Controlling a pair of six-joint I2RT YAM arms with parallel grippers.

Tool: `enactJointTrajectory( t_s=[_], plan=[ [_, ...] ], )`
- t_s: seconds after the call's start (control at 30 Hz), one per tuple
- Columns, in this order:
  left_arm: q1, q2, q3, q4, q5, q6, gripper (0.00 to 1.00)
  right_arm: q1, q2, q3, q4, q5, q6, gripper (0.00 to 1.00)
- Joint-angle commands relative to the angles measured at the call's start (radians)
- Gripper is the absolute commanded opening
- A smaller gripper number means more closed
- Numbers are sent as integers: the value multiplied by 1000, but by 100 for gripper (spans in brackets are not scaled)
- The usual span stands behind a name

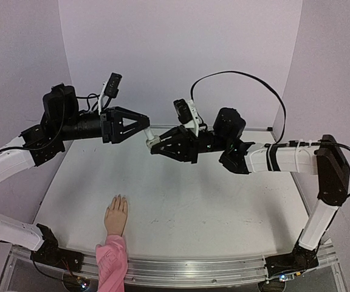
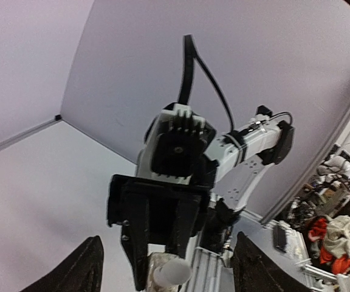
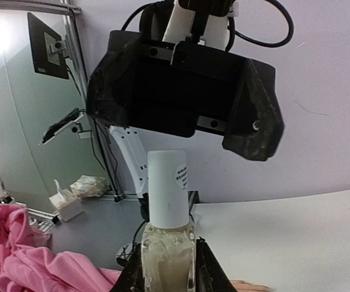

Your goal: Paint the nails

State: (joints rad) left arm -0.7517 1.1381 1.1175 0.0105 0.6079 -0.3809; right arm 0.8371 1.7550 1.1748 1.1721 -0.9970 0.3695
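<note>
The small flesh-coloured mannequin hand (image 1: 116, 215) with a pink sleeve (image 1: 112, 261) lies palm down at the table's near left edge. Its nails (image 1: 119, 199) are barely distinguishable at the fingertips. My right gripper (image 1: 158, 146) is shut on a small polish bottle (image 3: 168, 252) with a white cap (image 3: 168, 187), held in the air over the table's far middle. My left gripper (image 1: 144, 127) is open and empty, its fingers facing the cap from the left, close to it and apart from it. In the left wrist view the cap (image 2: 172, 273) shows low between my left fingers (image 2: 85, 267).
Purple walls close the back and both sides of the white table (image 1: 223, 207). An aluminium rail (image 1: 223, 267) runs along the near edge. A black cable (image 1: 266, 91) loops above the right arm. Pink cloth (image 3: 35, 261) shows low in the right wrist view.
</note>
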Motion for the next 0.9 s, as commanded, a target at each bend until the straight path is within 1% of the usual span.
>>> enactJointTrajectory(
  t_s=[0.0, 0.1, 0.17, 0.33, 0.43, 0.53, 0.6, 0.67, 0.8, 0.87],
  plan=[
    [-1, 11, -3, 149, 184, -27, 65, 0, 33, 62, 240, -114, 206, 0],
    [-9, 11, -7, 155, 226, -21, 63, 0, 53, 54, 341, -94, 281, 0],
    [-17, 10, -10, 155, 230, -14, 63, 0, 63, 54, 365, -80, 304, 0],
    [-20, 29, -14, 154, 193, -17, 55, 0, 78, 52, 430, -58, 352, 0],
    [-20, 45, -12, 153, 162, -19, 45, 0, 78, 52, 435, -47, 357, 0],
    [-20, 64, -1, 144, 146, -17, 43, 0, 76, 53, 437, -43, 356, 0],
    [-20, 74, 7, 137, 145, -14, 36, 0, 74, 49, 436, -29, 352, 0],
    [-20, 81, 16, 124, 133, -12, 26, 0, 72, 42, 436, -11, 343, 0],
    [-20, 90, 28, 71, 77, 9, 11, -2, 64, 23, 427, 38, 314, 0],
    [-20, 96, 32, 45, 33, 19, 6, -16, 58, 9, 408, 79, 295, 0]
  ],
)
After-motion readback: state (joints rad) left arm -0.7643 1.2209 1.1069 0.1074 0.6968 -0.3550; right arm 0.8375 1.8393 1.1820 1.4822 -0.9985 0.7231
